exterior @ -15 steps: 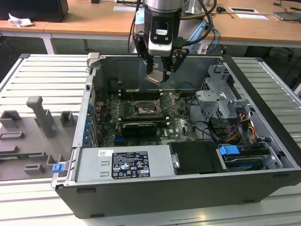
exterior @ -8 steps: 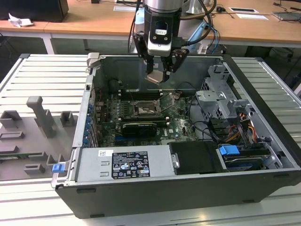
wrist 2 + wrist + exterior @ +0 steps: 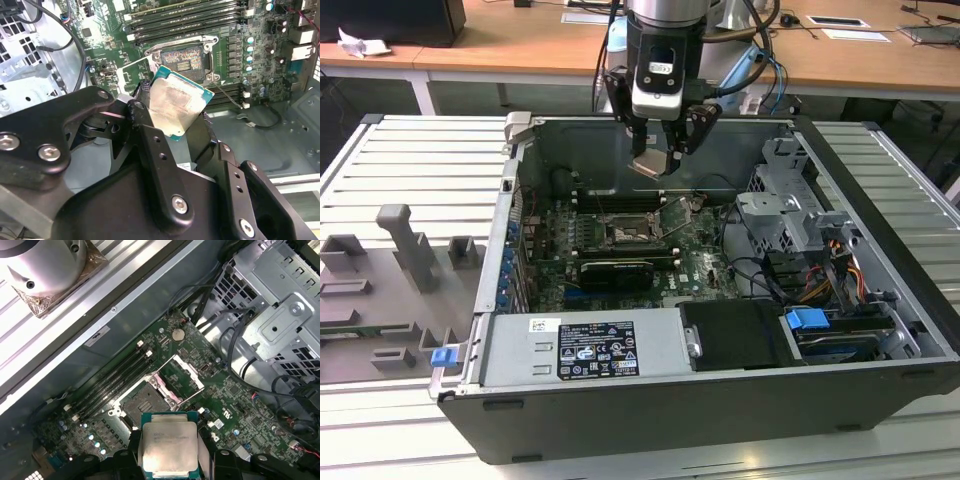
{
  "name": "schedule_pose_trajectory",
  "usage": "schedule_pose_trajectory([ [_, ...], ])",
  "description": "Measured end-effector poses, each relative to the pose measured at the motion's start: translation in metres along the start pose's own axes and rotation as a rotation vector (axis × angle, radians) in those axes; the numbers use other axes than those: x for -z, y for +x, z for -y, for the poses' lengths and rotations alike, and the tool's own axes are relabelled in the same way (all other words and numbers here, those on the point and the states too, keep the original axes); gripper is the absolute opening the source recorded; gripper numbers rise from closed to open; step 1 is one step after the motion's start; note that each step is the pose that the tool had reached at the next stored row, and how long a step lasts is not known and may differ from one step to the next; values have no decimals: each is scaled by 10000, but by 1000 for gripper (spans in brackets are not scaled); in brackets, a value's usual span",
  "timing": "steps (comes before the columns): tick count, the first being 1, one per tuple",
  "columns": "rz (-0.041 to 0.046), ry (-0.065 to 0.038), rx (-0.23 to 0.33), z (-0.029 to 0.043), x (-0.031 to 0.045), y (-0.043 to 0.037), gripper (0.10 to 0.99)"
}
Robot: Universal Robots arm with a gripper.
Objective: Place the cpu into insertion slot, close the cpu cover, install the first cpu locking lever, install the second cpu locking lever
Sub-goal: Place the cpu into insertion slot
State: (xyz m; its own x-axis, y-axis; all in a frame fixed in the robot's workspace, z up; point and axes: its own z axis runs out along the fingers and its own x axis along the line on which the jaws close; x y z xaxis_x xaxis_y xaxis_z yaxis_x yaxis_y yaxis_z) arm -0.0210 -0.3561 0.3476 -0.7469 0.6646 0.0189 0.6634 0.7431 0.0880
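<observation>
The hand (image 3: 662, 155) is pinching the cpu (image 3: 649, 165) by its edges, holding it above the bare insertion slot (image 3: 625, 236), apart from it; the cpu cover (image 3: 183, 371) is standing swung open beside the slot.

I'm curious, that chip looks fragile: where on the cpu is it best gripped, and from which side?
Probably by two opposite edges, as the gripper holds it now. The cpu is flat and square, so its straight parallel sides suit two fingers, and its metal face and underside stay untouched. Coming from above fits, since the insertion slot lies open upward below it.
</observation>
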Motion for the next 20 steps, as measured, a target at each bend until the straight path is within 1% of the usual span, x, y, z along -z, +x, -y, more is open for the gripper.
schedule_pose_trajectory([
  [3,19,-4,-210,0,0,0,529],
  [9,41,-9,-458,0,-1,0,529],
  [20,101,-22,-1143,0,-3,0,529],
])
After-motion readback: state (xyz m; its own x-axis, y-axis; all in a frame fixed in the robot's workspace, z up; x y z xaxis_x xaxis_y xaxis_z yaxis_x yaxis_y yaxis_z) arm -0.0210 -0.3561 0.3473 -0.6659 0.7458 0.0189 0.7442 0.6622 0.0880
